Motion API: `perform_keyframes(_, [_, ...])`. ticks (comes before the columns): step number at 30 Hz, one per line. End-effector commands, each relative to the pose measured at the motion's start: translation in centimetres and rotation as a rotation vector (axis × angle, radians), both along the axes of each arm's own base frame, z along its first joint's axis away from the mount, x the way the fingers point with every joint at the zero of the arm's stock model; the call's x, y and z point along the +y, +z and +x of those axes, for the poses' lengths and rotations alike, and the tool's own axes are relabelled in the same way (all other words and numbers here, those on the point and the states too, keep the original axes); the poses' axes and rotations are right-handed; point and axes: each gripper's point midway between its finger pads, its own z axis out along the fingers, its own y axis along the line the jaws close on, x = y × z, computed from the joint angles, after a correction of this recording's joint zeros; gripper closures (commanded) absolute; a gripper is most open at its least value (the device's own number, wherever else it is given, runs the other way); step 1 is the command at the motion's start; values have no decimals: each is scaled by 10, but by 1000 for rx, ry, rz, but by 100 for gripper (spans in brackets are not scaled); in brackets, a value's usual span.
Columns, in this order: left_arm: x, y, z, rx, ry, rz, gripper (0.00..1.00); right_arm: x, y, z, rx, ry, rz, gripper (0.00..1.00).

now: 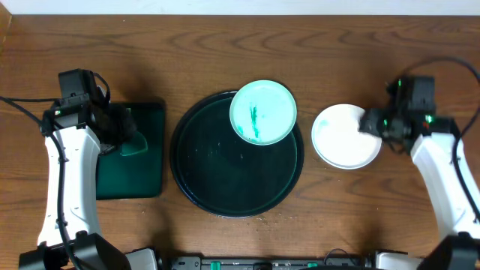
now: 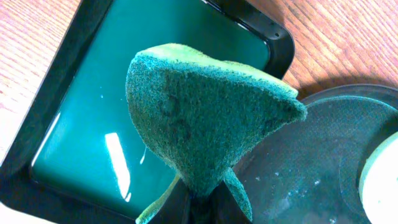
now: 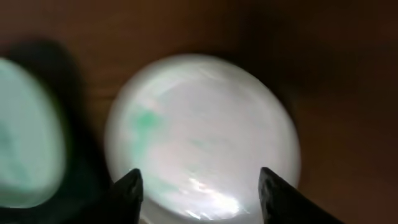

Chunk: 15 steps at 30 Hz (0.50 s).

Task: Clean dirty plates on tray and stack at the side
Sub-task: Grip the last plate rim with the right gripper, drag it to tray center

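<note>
**Overhead view.** A round black tray (image 1: pixel 196 187) lies at the centre of the wooden table (image 1: pixel 375 217). One dirty plate (image 1: pixel 262 112), smeared green, sits at the tray's 1 o'clock and overlaps the rim. A white plate (image 1: pixel 337 139) lies on the table just beside the tray, at its 3 o'clock.

**Right gripper** (image 3: pixel 202 194). The jaws are spread above this plate's 3 o'clock edge. The view is blurred, but the jaws are not touching the plate.

**Left gripper** (image 2: pixel 200 208). The jaws pinch a green sponge (image 2: pixel 205 112) over the rectangular dark green tray (image 2: pixel 87 124), which lies at the round tray's 9 o'clock.
</note>
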Motion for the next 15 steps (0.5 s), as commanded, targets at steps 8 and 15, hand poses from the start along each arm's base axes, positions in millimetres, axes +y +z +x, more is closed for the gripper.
perform_keyframes(8, [4, 2, 1, -3, 0, 16, 93, 151, -24, 73, 68, 490, 153, 40])
perform_keyframes(15, [4, 2, 1, -3, 0, 16, 93, 171, -77, 86, 177, 506, 76, 58])
